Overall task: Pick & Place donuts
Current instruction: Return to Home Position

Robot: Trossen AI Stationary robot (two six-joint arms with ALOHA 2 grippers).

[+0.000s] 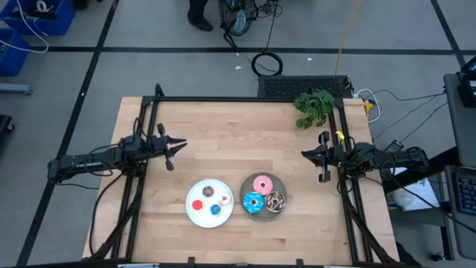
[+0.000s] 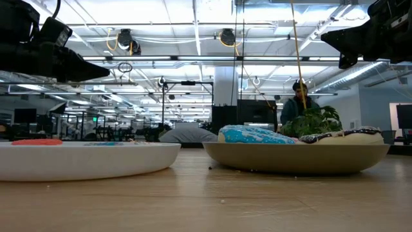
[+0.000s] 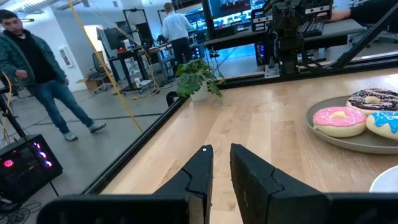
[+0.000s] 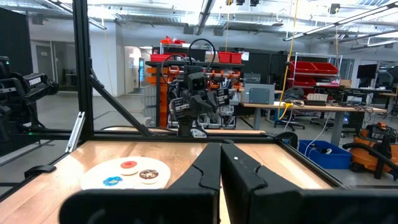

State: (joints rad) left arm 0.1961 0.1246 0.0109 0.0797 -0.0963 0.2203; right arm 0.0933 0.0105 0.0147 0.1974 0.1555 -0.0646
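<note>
Three larger donuts, pink (image 1: 262, 184), blue sprinkled (image 1: 253, 201) and dark brown drizzled (image 1: 275, 201), lie flat on a grey plate (image 1: 263, 179). Several tiny donuts, among them a red one (image 1: 197, 205) and a blue one (image 1: 215, 209), lie flat on a white plate (image 1: 195, 217) beside it. My left gripper (image 1: 181, 146) hovers level over the table's left part, its fingers (image 3: 200, 168) a narrow gap apart with nothing between them. My right gripper (image 1: 304, 154) hovers level at the right, shut and empty (image 4: 221, 163). Both stand well off the plates.
A potted green plant (image 1: 314, 106) stands at the table's far right corner. A black frame (image 1: 245, 99) runs along the table's edges. Bare wood lies between the two grippers. People stand and walk in the room beyond the table (image 3: 37, 74).
</note>
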